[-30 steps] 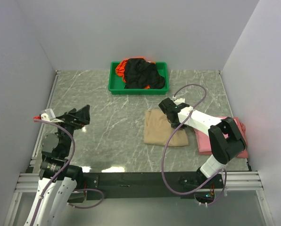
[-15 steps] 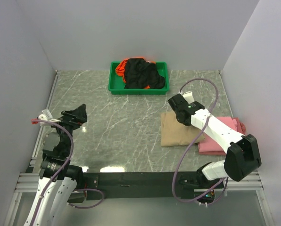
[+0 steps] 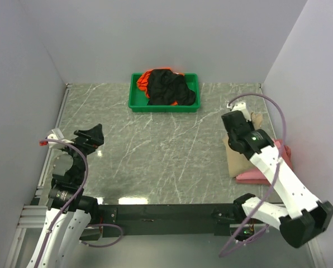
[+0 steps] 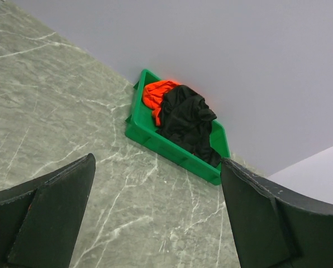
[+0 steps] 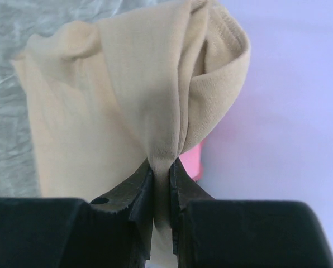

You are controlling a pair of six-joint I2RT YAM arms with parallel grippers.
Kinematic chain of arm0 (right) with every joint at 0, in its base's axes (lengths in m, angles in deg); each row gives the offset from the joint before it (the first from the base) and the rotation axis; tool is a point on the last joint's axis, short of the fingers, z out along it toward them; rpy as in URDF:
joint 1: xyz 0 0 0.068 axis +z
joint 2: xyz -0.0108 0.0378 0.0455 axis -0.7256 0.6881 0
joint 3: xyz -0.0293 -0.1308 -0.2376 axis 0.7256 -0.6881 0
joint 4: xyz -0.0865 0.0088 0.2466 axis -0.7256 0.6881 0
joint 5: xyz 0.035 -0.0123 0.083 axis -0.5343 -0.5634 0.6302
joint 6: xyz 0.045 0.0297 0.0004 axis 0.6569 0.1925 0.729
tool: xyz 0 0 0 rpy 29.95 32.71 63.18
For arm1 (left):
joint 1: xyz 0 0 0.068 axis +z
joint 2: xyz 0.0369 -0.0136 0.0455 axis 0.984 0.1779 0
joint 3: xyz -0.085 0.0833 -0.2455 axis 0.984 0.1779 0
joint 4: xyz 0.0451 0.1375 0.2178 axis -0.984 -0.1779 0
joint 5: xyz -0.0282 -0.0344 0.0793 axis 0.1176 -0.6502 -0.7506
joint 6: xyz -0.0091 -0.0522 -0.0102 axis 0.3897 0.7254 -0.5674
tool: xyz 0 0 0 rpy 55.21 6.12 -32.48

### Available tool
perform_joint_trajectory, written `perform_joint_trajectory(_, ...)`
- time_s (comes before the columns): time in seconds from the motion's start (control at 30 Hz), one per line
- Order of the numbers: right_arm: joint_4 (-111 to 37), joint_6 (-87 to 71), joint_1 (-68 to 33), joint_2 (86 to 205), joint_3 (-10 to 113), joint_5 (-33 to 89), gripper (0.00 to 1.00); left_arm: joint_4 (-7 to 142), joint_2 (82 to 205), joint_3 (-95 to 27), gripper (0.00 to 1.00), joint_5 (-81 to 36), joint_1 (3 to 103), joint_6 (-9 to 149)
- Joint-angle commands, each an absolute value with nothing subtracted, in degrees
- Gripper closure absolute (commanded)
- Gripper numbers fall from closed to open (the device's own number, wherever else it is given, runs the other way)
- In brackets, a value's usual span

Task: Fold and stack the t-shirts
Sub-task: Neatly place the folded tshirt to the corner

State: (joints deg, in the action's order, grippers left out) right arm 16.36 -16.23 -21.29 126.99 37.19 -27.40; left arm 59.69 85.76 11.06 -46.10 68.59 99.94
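Pinching a fold of the tan t-shirt (image 5: 99, 100), my right gripper (image 5: 161, 173) hangs near the desk's (image 3: 155, 151) right edge, cloth against the pink t-shirt (image 3: 264, 174). My left gripper (image 4: 155, 187) is spread wide and empty near the left edge, with open marble between the arms.

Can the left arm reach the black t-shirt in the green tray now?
Probably yes: the left gripper is open and faces the black t-shirt in the green tray; only bare table lies between.
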Motion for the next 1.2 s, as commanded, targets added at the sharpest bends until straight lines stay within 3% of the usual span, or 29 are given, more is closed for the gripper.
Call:
perform_joint_trajectory(0.0, 13.16, -24.37, -23.75, 122.35, 38.34, -27.69, 1.0, 58.78, 86.96, 7.99, 0.01, -46.83, 68.94, 99.93)
perform_joint_trajectory(0.77, -0.27, -38.26, -45.36, 127.61, 38.26, -18.9, 1.0, 57.72, 87.14, 7.63, 0.01, -47.45, 69.03, 100.37)
perform_joint_trajectory(1.13, -3.82, -38.44, -53.73, 138.06, 37.28, -28.12, 1.0, 55.35, 88.1, 6.4, 0.01, -47.89, 68.94, 101.34)
perform_joint_trajectory(1.17, -3.8, -38.0, -53.99, 138.69, 37.2, -28.12, 0.9, 55.17, 88.37, 6.14, 0.01, -47.89, 68.94, 101.25)
